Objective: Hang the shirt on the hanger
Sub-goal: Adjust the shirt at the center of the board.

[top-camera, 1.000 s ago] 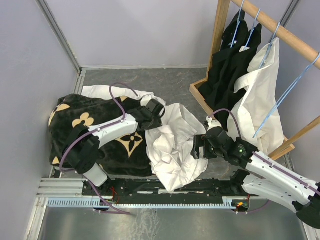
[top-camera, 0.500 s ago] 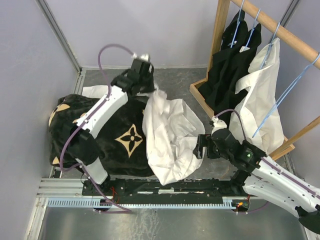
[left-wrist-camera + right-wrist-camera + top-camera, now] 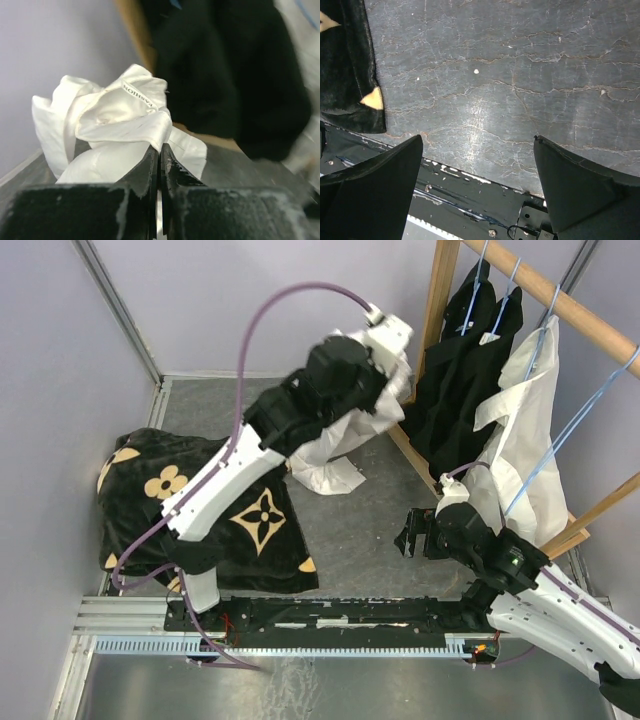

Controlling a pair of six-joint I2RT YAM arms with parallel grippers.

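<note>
Hoisted off the grey desk (image 3: 360, 530), shirt (image 3: 115, 115) now bunched beside the wooden rack (image 3: 437, 310), clenched in left pincer (image 3: 159, 152), right pincer (image 3: 477, 139) spread empty near the rack's foot, pale walls (image 3: 250, 300), sleeves hidden behind arm (image 3: 225, 480), hanger (image 3: 575, 427) on rack's rail

The shirt (image 3: 335, 455) is hanging from my left jaws, just left of the rack (image 3: 437, 310). The hanger (image 3: 566, 438) is hanging at the rack's right end. The cloth (image 3: 200, 510) is lying on the surface (image 3: 370, 530) at the left. My right jaws are hovering over its near right.
</note>
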